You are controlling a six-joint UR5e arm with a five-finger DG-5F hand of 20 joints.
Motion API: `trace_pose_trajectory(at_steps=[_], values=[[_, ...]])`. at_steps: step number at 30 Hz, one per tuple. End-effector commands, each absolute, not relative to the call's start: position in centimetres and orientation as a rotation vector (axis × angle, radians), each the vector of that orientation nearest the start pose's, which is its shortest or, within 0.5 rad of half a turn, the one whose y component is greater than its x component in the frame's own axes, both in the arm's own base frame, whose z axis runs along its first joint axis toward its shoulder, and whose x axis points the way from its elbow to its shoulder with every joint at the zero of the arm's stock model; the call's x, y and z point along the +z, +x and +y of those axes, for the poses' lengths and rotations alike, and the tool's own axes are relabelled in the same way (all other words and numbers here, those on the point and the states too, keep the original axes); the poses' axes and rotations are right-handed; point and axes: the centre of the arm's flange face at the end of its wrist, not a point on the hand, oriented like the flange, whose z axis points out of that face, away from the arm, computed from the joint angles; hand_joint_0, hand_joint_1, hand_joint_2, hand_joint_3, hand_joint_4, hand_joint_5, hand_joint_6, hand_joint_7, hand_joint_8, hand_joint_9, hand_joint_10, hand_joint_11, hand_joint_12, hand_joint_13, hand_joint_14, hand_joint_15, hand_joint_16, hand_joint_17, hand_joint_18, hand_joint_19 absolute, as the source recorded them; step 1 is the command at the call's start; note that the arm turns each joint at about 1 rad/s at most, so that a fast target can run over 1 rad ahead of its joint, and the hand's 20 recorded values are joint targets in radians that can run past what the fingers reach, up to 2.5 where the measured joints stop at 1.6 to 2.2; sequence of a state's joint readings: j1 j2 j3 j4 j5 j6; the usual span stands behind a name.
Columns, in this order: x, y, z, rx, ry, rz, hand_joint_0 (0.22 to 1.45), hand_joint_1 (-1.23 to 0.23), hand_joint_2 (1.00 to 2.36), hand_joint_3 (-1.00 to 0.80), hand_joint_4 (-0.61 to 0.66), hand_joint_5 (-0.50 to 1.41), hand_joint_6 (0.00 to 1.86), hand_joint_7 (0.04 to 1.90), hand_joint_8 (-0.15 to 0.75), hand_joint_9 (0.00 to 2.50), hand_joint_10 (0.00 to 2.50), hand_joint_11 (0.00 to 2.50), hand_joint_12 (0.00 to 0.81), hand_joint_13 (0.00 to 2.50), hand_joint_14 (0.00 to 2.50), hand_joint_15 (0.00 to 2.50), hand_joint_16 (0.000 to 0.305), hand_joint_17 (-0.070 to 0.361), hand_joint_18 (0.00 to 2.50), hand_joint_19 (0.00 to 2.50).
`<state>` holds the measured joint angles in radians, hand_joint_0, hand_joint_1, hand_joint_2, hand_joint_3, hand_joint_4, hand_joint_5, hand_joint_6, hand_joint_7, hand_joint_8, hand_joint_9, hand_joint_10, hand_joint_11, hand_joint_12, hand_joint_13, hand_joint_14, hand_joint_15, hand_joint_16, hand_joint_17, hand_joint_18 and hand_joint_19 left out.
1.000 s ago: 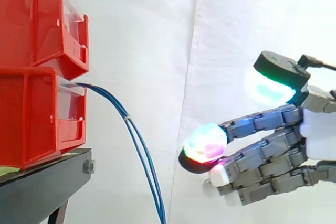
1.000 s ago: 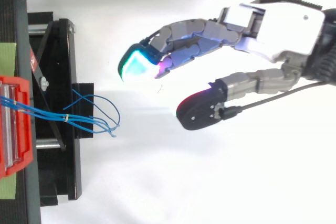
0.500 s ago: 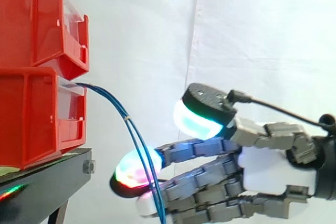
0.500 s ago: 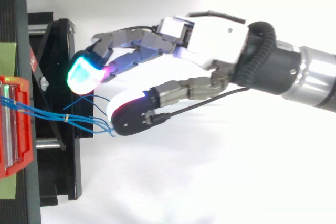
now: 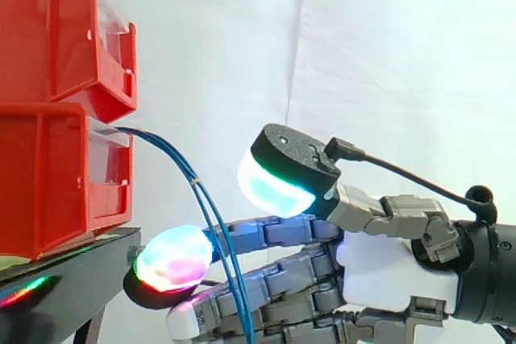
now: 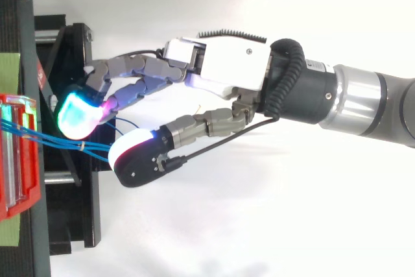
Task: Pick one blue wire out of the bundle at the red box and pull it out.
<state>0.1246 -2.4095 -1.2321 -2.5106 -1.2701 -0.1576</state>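
Blue wires (image 5: 208, 207) arc from the lower red box (image 5: 56, 175), which sits beyond the fingertips, and in the side view they drop across the front of the robot hand (image 5: 387, 267). They cross its straight fingers (image 5: 172, 257), and the thumb is held apart above. In the top view the robot hand (image 6: 227, 69) is spread and pinches nothing. The wires (image 6: 55, 139) run into the gap between thumb and fingers. Closing here would likely trap several wires, since they lie bunched together, and the thick pads may slip off.
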Motion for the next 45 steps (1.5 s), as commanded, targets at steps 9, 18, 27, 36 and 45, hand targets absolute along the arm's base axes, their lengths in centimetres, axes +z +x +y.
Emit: trace_pose_trajectory(at_steps=[9, 18, 27, 36, 45], values=[[17.6, 78.6, -5.3, 1.060, 1.029, 1.094, 0.53, -0.67, 1.00, -0.43, 0.36, -0.11, 0.50, 1.12, 0.248, 0.37, 0.00, 0.12, 0.365, 0.13, 0.00, 0.08, 0.059, 0.134, 0.00, 0.25], [18.1, 78.9, -6.0, 1.074, 1.009, 1.045, 0.54, -0.69, 1.00, -0.43, 0.35, -0.10, 0.50, 1.11, 0.256, 0.42, 0.00, 0.11, 0.366, 0.18, 0.00, 0.08, 0.059, 0.132, 0.06, 0.23], [18.2, 78.9, -6.8, 1.057, 1.021, 1.013, 0.54, -0.68, 1.00, -0.44, 0.36, -0.10, 0.50, 1.10, 0.261, 0.44, 0.00, 0.12, 0.370, 0.21, 0.00, 0.08, 0.059, 0.133, 0.09, 0.25], [18.0, 78.8, -7.2, 1.039, 1.032, 1.005, 0.54, -0.68, 1.01, -0.44, 0.35, -0.10, 0.50, 1.11, 0.259, 0.44, 0.00, 0.12, 0.370, 0.22, 0.00, 0.09, 0.058, 0.131, 0.11, 0.26], [18.1, 78.8, -7.5, 1.035, 1.035, 0.998, 0.56, -0.69, 1.01, -0.38, 0.26, -0.09, 0.50, 1.27, 0.255, 0.45, 0.00, 0.14, 0.363, 0.23, 0.00, 0.09, 0.057, 0.128, 0.13, 0.25]])
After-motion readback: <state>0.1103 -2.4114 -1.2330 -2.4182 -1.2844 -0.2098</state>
